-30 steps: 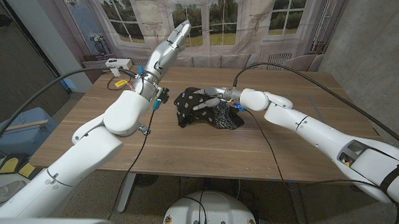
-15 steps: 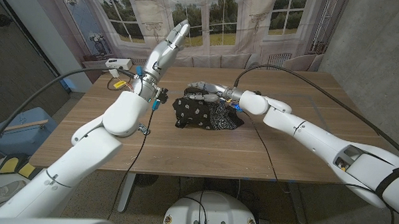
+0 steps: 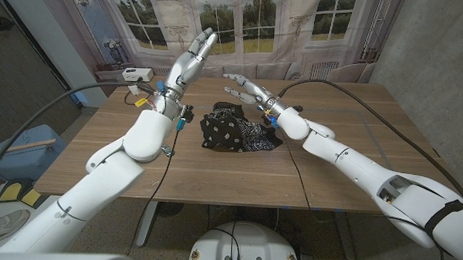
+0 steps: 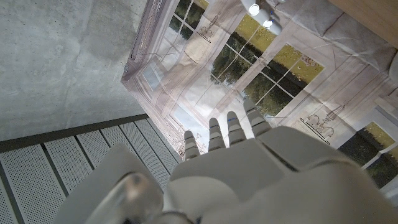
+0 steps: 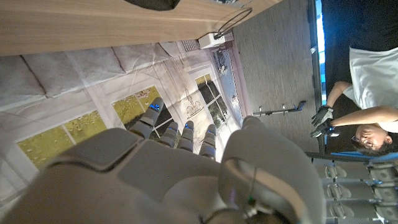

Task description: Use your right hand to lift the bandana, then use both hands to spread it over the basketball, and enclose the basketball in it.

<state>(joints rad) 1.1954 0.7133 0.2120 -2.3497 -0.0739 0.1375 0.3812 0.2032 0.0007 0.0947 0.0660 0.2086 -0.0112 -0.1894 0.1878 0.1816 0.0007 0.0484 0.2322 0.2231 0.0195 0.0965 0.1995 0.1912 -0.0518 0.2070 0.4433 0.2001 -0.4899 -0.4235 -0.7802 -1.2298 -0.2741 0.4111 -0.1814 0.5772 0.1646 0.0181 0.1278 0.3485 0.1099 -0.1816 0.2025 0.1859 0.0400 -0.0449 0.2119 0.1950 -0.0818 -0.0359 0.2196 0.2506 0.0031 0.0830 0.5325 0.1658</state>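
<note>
Bare tabletop (image 3: 238, 173) runs wide on the near side of both hands, out to its front edge; a small white box (image 3: 135, 73) sits by the far left corner, beyond the left hand. Bandana (image 3: 236, 129), black with white print, lies bunched over a rounded lump just below and between the hands. Right hand (image 3: 245, 86) raised above it, fingers spread, holding nothing. Left hand (image 3: 191, 57) lifted clear, fingers extended and apart, empty. Person (image 5: 367, 106) stands off to the left.

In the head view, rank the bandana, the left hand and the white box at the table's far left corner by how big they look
1. bandana, the largest patch.
2. left hand, clearly smaller; it is raised above the table, so the camera's angle may skew its look.
3. white box, smallest, though it sits farthest away.
</note>
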